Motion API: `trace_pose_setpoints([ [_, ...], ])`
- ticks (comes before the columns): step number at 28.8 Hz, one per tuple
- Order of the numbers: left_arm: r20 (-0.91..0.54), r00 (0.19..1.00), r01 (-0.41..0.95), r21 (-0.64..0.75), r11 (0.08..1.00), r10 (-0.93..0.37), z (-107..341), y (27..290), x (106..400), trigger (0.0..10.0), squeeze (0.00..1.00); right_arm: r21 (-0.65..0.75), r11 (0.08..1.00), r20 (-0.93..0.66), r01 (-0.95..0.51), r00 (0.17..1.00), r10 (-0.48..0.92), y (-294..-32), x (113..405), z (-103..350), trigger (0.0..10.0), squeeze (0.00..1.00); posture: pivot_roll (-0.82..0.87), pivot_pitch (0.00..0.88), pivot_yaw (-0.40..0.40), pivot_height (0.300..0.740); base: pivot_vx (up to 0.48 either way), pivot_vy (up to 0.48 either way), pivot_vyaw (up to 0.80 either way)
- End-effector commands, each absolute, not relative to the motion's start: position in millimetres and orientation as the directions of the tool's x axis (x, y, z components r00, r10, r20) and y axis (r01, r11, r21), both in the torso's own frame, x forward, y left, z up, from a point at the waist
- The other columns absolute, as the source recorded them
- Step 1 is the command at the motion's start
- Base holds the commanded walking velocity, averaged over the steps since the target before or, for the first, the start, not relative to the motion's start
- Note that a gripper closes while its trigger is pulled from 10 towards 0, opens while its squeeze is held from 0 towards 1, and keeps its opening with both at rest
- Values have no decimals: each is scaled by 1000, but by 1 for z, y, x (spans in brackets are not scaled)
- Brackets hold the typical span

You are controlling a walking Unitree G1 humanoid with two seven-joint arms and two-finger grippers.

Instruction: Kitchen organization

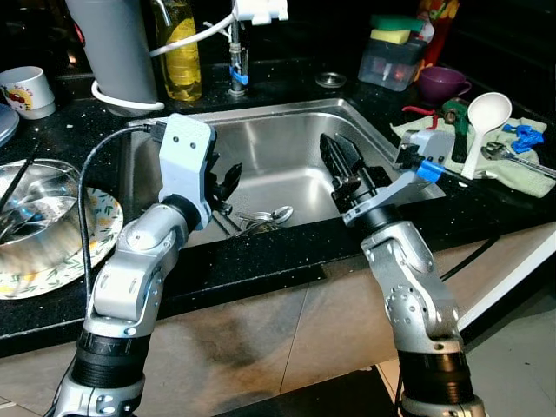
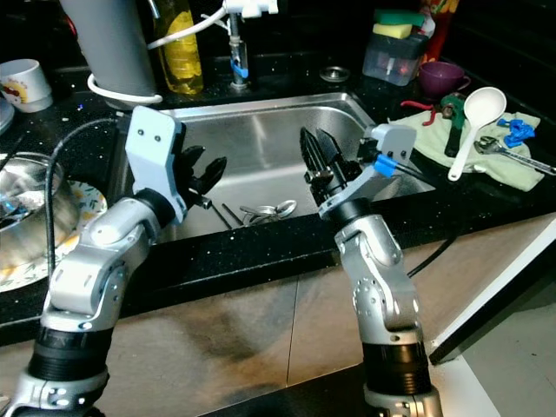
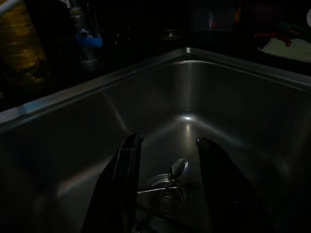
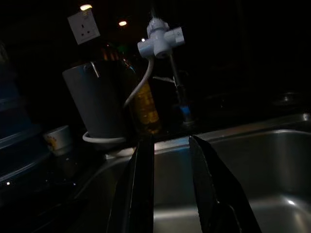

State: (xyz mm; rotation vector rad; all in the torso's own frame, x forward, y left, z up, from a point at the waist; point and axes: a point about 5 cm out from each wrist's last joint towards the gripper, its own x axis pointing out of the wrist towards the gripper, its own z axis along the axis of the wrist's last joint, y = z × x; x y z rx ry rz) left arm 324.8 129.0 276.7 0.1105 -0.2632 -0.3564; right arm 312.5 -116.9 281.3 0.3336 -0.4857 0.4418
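Note:
Several spoons (image 1: pixel 266 218) lie in a pile on the bottom of the steel sink (image 1: pixel 287 117), near its front wall. My left gripper (image 1: pixel 228 180) hangs open just above and left of them; its wrist view looks down between its two fingers (image 3: pixel 125 165) at the spoons (image 3: pixel 177 171). My right gripper (image 1: pixel 340 156) is open too, raised over the sink's right half and pointing toward the back wall, with nothing between its fingers (image 4: pixel 144 174).
Left counter: a steel bowl (image 1: pixel 26 208) on a patterned plate (image 1: pixel 97 233), a mug (image 1: pixel 26 89). Behind the sink: grey water filter, yellow soap bottle (image 1: pixel 178 48), tap (image 1: pixel 236 61). Right: white ladle (image 1: pixel 483 122), tools on a green cloth (image 1: pixel 512 165), purple cup (image 1: pixel 441 83), sponge box (image 1: pixel 393 54).

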Motion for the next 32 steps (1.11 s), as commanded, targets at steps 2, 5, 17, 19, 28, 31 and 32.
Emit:
trace_pose_setpoints([
  [2,236,895,355,135,925,-378,275,126,321,10000,0,208,850,487,-484,805,339,-115,309,278,10000,0,-39,186,-19,740,0,0,0],
  [5,232,896,356,134,925,-378,274,126,321,10000,0,206,851,471,-482,811,346,-115,308,276,10000,0,-41,186,-21,740,0,0,0],
  [17,232,896,356,135,925,-379,273,127,319,10000,0,217,851,426,-479,830,359,-114,301,274,10000,0,-45,180,-25,740,-20,0,0],
  [19,232,896,357,135,924,-379,273,127,319,10000,0,217,851,423,-479,831,360,-114,301,274,10000,0,-45,180,-25,740,-253,0,0],
  [28,232,896,355,136,925,-378,273,127,318,10000,0,221,848,408,-482,835,368,-113,299,273,10000,0,-45,178,-27,740,-305,0,0],
  [31,233,896,355,138,925,-379,273,127,318,10000,0,222,847,407,-483,835,370,-113,299,273,10000,0,-45,178,-27,740,-330,0,0],
  [32,233,896,355,138,925,-379,273,127,318,10000,0,222,847,407,-484,835,370,-113,299,273,10000,0,-45,174,-28,740,-330,0,0],
])
